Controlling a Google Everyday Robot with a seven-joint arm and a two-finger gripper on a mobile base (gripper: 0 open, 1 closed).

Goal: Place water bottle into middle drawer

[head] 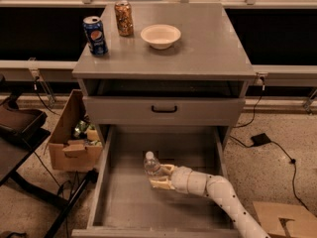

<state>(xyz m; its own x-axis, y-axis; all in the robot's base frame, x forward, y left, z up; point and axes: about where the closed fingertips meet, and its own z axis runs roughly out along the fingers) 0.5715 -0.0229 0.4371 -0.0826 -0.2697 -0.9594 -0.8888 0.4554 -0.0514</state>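
Water bottle (pixel 151 165): is showing clear, with a white cap and a pale label band.
End effector (pixel 159 176): mine is sitting inside the middle drawer (pixel 124 202), its cream fingers (pixel 158 184) clasping the water bottle; my arm behind it is showing white with small dark dots.
Middle drawer: is showing plain grey, floor and walls alike.
Upper drawer front (pixel 208 112): is showing grey and wearing a black handle (pixel 164 109).
Tabletop (pixel 208 48): is showing the same flat grey.
Pepsi can (pixel 95 35): is showing blue with a red-and-white round mark.
Second can (pixel 124 18): is showing mottled gold-brown.
Bowl (pixel 160 35): is showing plain off-white.
Cardboard box (pixel 64 133): is showing brown.
Floor (pixel 277 182): is showing speckled beige.
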